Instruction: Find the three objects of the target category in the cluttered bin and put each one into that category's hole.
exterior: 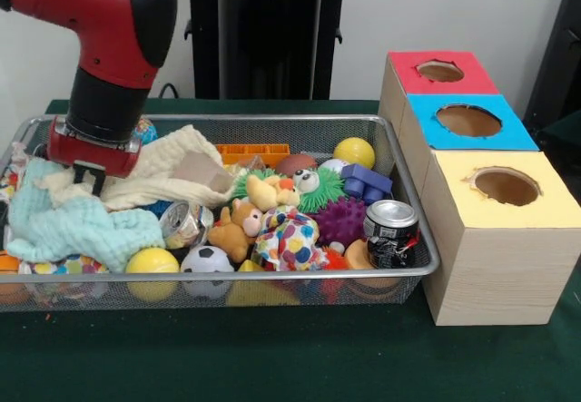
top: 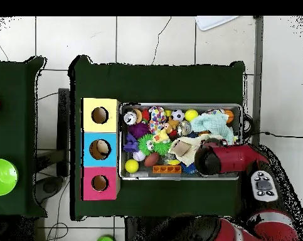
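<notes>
the red and black arm [exterior: 109,75] reaches into the bin [exterior: 413,211] at the cream cloth [exterior: 172,171] beside toys.

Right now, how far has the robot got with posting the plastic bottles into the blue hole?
Nothing shows as done: no bottle is visible in the blue-topped hole. In hand: the gripper is low in the wire bin, at the cream cloth, holding nothing I can see. Left: seemingly all three; one glossy crinkled thing beside the teddy bear is a drink can.

A dark green table [exterior: 272,366] carries the bin [exterior: 413,270] and, just beside it, a wooden box [exterior: 495,275].
</notes>
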Robot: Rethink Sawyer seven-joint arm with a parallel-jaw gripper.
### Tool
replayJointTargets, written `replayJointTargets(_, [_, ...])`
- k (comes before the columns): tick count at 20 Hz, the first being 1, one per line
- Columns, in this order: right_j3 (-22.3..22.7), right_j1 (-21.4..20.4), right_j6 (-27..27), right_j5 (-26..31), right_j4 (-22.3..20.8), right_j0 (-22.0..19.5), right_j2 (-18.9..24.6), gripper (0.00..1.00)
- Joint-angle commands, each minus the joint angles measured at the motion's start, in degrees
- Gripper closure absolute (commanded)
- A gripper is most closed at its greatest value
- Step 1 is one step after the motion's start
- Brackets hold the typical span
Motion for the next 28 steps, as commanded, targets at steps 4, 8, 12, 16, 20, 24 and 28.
replayJointTargets(4, [13.08,-2.00,0.47,12.12,10.66,-1.76,15.47,1.00])
replayJointTargets(8, [13.14,-1.78,4.78,10.61,12.19,1.10,13.47,1.00])
replayJointTargets(12, [14.63,-2.48,6.50,10.19,14.19,2.59,13.31,1.00])
replayJointTargets(16, [16.63,-3.82,6.56,10.81,16.50,2.56,14.47,1.00])
replayJointTargets(20, [17.74,-4.88,6.63,11.73,18.73,2.97,14.94,1.00])
replayJointTargets(24, [19.34,-6.27,5.80,12.81,21.02,2.87,15.81,1.00])
replayJointTargets(28, [20.69,-7.57,5.14,13.70,23.33,3.21,16.17,1.00])
